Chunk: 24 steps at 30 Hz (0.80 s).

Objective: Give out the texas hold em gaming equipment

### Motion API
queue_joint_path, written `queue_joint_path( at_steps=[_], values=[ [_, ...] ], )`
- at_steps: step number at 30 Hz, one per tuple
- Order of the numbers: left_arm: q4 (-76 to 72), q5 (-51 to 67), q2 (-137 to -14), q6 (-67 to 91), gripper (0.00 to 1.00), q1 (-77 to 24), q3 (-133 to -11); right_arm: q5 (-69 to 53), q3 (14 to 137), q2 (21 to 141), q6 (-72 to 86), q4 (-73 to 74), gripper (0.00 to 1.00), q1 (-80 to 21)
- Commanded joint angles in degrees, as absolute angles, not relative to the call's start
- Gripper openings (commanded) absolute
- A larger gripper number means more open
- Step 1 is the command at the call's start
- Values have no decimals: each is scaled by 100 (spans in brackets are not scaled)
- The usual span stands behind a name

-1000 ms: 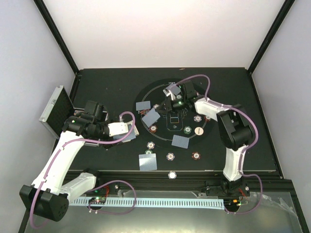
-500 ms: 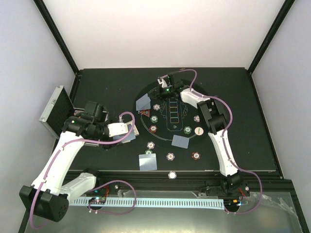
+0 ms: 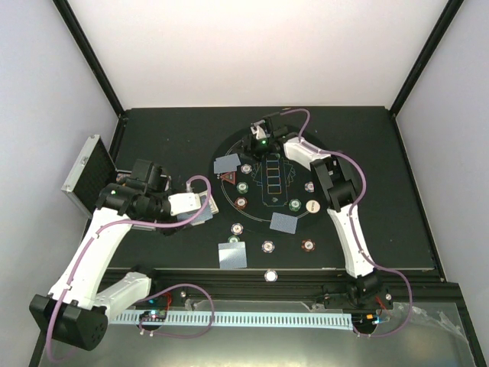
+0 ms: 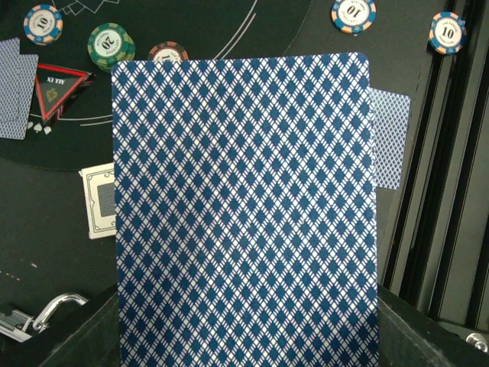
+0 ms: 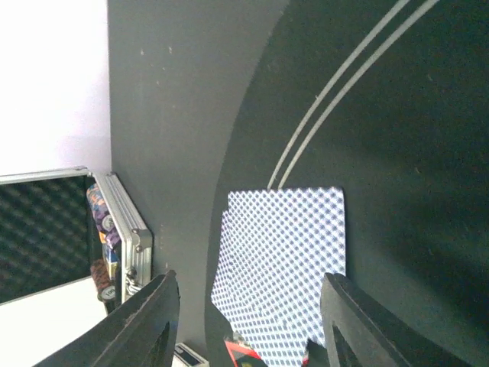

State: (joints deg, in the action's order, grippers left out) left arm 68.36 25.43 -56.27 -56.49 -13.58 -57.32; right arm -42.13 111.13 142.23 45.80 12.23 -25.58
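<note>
My left gripper point(image 3: 201, 205) is shut on a stack of blue diamond-backed playing cards point(image 4: 244, 214), which fills the left wrist view and hides its fingers. My right gripper point(image 5: 252, 329) hangs open and empty over the far edge of the round mat point(image 3: 336, 210). Below it two overlapped cards point(image 5: 283, 260) lie flat, with the red triangle marker point(image 3: 227, 177) beside them. Striped poker chips point(image 3: 242, 186) ring the mat. More cards point(image 3: 283, 222) lie toward the near side. A white button disc point(image 3: 312, 205) sits right of centre.
The silver ribbed case point(image 3: 82, 164) stands open at the table's left edge, with chips inside point(image 5: 103, 222). A single card point(image 3: 232, 254) and a white disc point(image 3: 270, 275) lie near the front rail. A small white card box point(image 4: 98, 200) rests on the table.
The right arm moved toward the mat's far edge, and its jaws went from shut to open. The left arm and its cards stayed still.
</note>
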Motion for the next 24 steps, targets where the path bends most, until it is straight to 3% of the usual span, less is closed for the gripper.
queue_joint_path(
  at_steps=[1,12,24],
  values=[
    [7028,2626,-5670,-5478,2,-1384,-6094,-3984,11016,13552,4154,1960,56,-2549],
    [7009,2388,-5639,-5583,1,-1380,-5896,-3307,8704,11229,3907,1635,100,-2737],
    [7146,2273,-5374,-5607,2,-1380,-5762,-1195,7509,9481,3928,2510,100,-2804]
  ],
)
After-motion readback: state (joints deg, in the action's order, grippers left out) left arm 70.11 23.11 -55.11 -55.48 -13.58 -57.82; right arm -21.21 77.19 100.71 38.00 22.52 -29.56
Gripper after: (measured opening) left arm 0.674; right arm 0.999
